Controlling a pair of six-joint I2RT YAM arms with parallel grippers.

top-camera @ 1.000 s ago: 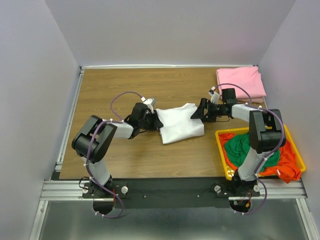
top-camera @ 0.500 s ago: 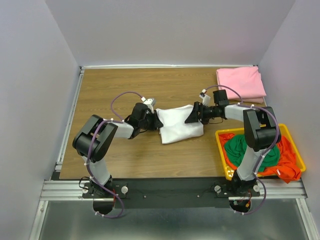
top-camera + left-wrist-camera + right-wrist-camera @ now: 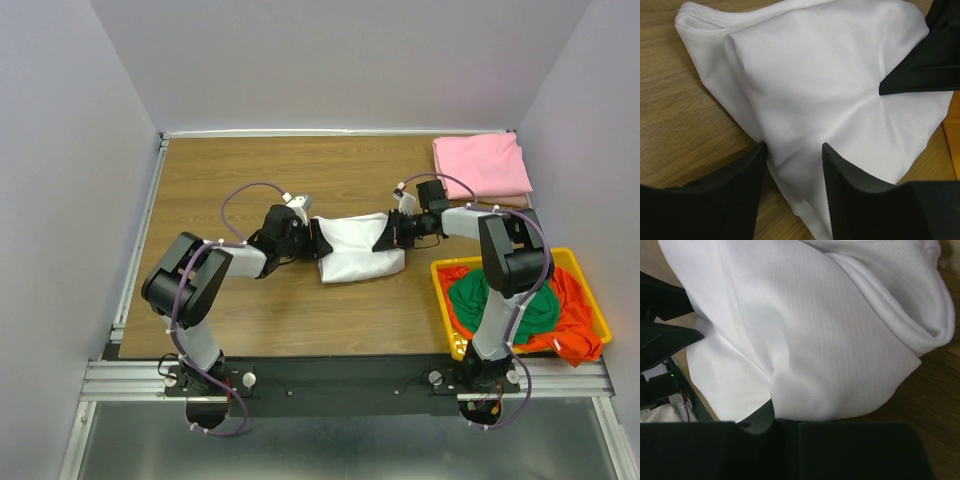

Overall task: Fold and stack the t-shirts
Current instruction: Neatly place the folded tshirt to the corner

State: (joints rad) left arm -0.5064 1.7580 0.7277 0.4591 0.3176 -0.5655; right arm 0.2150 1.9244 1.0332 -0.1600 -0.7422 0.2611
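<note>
We found the white shirt (image 3: 352, 255) lying mid-table (image 3: 230, 170), with the left claw (image 3: 317, 240) half open at one end and the right claw (image 3: 384, 239) pinched nearly closed on the opposite end. The cloth looked light and limp; we judged the folded edges the surest hold.

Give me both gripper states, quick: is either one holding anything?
Left gripper: half open at the near edge of the white t-shirt.
Right gripper: closed on the same white t-shirt, at the opposite edge.

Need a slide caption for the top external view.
Left gripper open at one end of white t-shirt, right gripper holds opposite end; folded pink t-shirt far right, basket near right.
</note>
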